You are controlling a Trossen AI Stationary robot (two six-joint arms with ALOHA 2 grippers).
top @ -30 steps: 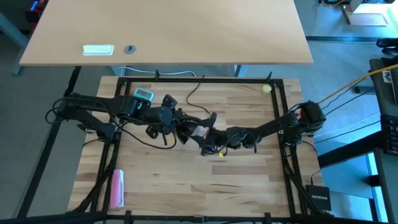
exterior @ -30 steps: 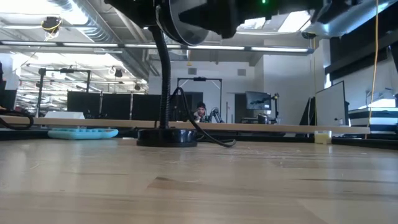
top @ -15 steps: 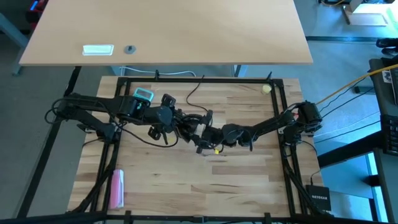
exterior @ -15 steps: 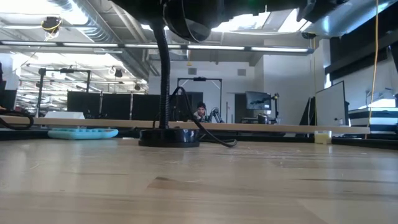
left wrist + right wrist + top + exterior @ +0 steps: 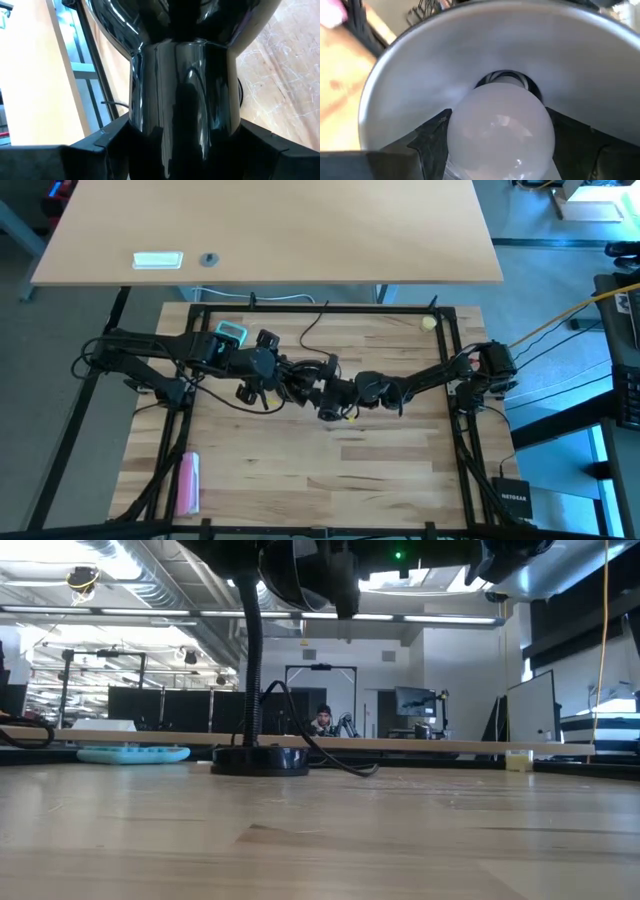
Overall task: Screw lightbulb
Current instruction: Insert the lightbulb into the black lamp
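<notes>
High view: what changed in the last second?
The right gripper, holding the lightbulb, moved left toward the lamp shade; the bulb now sits at the socket. The lamp base slid slightly left in the low view. The left gripper stayed clamped on the lamp neck.

Glossy black lamp (image 5: 182, 95), frosted lightbulb (image 5: 500, 130), wooden table (image 5: 330, 480)

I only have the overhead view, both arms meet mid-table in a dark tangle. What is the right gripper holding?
Observer: The right gripper holds the lightbulb between its fingers, inside the lamp shade.
Operator: Is the base in the socket?
Observer: It points at the socket opening; I cannot tell if it has gone in.
Operator: And the left?
Observer: The left gripper clamps the lamp's black neck.
</notes>
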